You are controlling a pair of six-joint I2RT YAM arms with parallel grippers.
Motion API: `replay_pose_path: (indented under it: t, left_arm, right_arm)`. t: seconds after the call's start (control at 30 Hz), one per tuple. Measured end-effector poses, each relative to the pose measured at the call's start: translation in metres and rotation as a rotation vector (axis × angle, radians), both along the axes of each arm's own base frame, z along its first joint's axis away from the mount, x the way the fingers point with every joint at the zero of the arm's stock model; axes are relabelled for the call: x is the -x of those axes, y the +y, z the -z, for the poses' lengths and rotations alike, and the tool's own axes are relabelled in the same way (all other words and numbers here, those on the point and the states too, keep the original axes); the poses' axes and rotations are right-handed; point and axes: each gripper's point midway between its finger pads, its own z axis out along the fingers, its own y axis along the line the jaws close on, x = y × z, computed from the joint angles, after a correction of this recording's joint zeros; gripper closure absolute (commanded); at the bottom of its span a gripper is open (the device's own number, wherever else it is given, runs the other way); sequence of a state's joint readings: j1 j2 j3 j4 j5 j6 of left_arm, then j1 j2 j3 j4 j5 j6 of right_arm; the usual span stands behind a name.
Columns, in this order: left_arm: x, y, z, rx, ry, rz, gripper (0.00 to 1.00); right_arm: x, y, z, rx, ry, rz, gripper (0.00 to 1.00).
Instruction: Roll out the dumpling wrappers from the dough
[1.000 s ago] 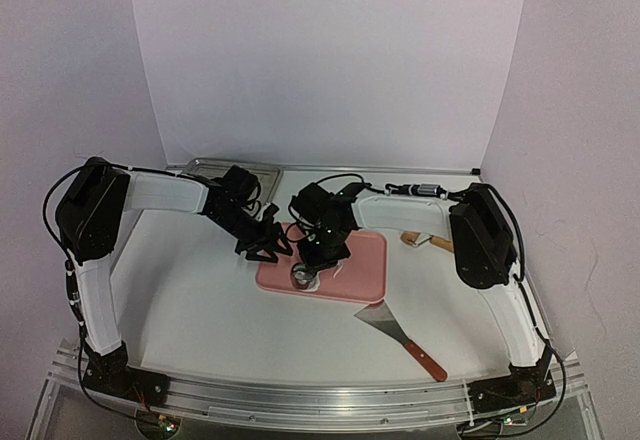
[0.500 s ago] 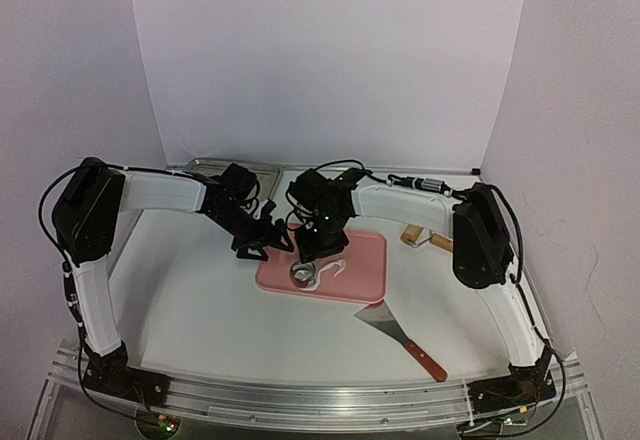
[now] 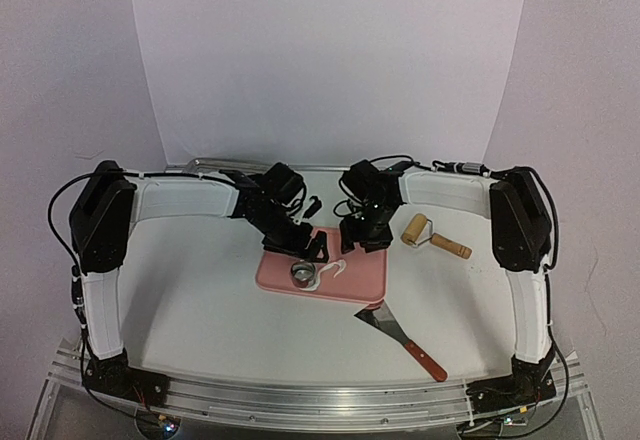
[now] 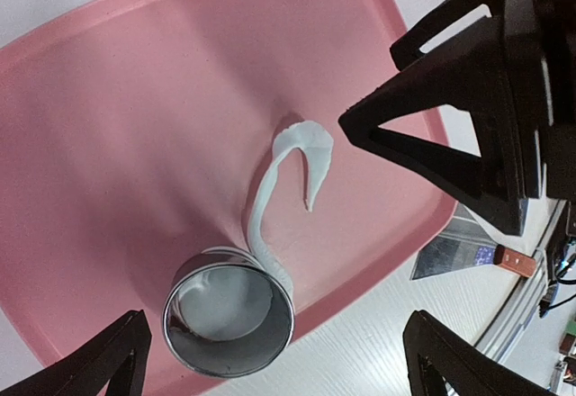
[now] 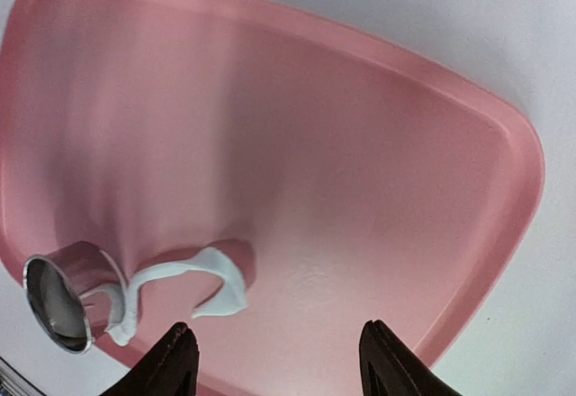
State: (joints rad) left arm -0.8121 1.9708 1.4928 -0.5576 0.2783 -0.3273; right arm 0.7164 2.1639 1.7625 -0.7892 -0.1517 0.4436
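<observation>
- Left claw [image 4: 274, 358] wide, empty, above ring [image 4: 236, 366]
- Right claw [image 5: 281, 360] part open, empty, near board [image 4: 135, 126] 1 o'clock edge
- Wrapper [image 4: 225, 310] appears lodged inside ring, at board's 7 o'clock corner
- Risk: lifting ring drags and tears wrapper; scrap strip [image 4: 261, 207] clings to ring, would follow it

Readable text: none in any view.
Pink tray [image 4: 135, 99]: plain surface, no lettering (a faint round mark shows in the right wrist view, too dim to read).
Ring cutter [image 4: 227, 360]: bare metal, nothing legible.
</observation>
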Motion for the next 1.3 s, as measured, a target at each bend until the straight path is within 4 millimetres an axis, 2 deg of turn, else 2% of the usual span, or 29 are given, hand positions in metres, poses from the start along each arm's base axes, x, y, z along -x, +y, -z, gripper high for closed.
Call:
replay_pose_path:
  t: [0.13, 0.3, 0.43, 0.57, 0.7, 0.93, 1.1, 1.3]
  left_arm:
    - [-0.004, 0.003, 0.015, -0.073, -0.016, -0.005, 0.01]
    - [-0.006, 0.013, 0.034, -0.152, -0.003, -0.018, 0.01]
    - [-0.003, 0.015, 0.041, -0.174, 0.014, -0.009, 0.01]
    - [-0.005, 0.010, 0.041, -0.169, 0.017, 0.001, 0.08]
    - [-0.005, 0.008, 0.046, -0.178, 0.024, 0.005, 0.20]
    - [0.001, 0.008, 0.056, -0.212, 0.050, 0.020, 0.25]
    - [0.005, 0.007, 0.059, -0.222, 0.056, 0.030, 0.25]
    - [0.008, 0.008, 0.060, -0.250, 0.047, 0.032, 0.19]
  right_arm:
    - [0.004, -0.012, 0.017, 0.007, 0.041, 0.037, 0.35]
    - [0.007, -0.003, 0.018, -0.027, 0.048, 0.039, 0.33]
    - [0.007, 0.002, 0.016, -0.048, 0.045, 0.039, 0.33]
    - [0.005, 0.004, 0.015, -0.059, 0.042, 0.044, 0.33]
    - [0.004, 0.005, 0.015, -0.065, 0.041, 0.046, 0.33]
    - [0.004, 0.006, 0.014, -0.075, 0.046, 0.048, 0.33]
    - [0.005, 0.007, 0.014, -0.079, 0.049, 0.049, 0.33]
    - [0.005, 0.008, 0.014, -0.084, 0.051, 0.048, 0.33]
